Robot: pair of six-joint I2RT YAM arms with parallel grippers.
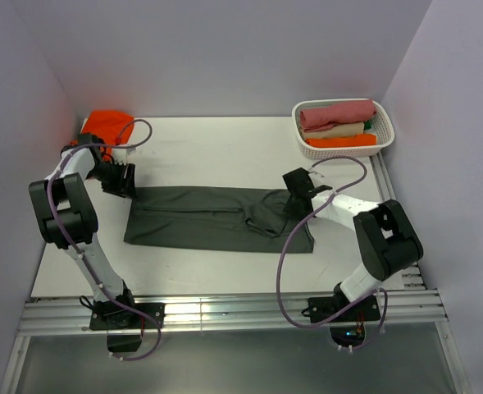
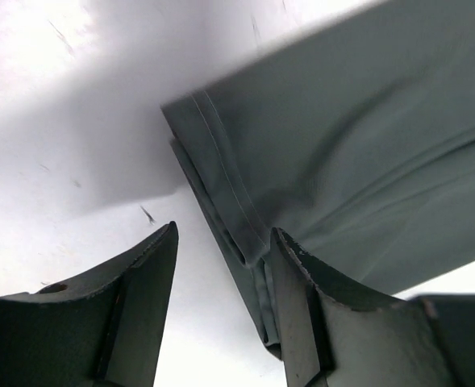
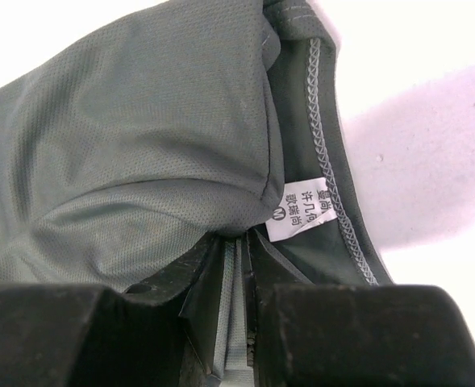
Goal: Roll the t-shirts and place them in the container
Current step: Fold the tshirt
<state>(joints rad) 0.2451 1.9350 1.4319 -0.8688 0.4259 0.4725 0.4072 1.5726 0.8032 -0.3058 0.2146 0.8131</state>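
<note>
Top external: dark grey t-shirt folded into a long strip across the middle of the worktop; left tool at its left end, right tool at its right end, by the collar. Orange t-shirt heaped in the far left corner, well apart; basket at far right. Likely hazard: strip dragged askew or unfolded if pulled from one end only.

Left wrist: left tool half open, holding nothing, fingers either side of the stacked hem edge of the dark grey t-shirt. Judged risk: closing on the upper layers alone, lower layers left flat on the worktop, roll started loose or crooked.

Right wrist: right tool nearly closed, pinching a thin fold of the dark grey t-shirt just beside the neck label. Small bite on soft cotton; possible slip under tension, or bunching at the collar.
</note>
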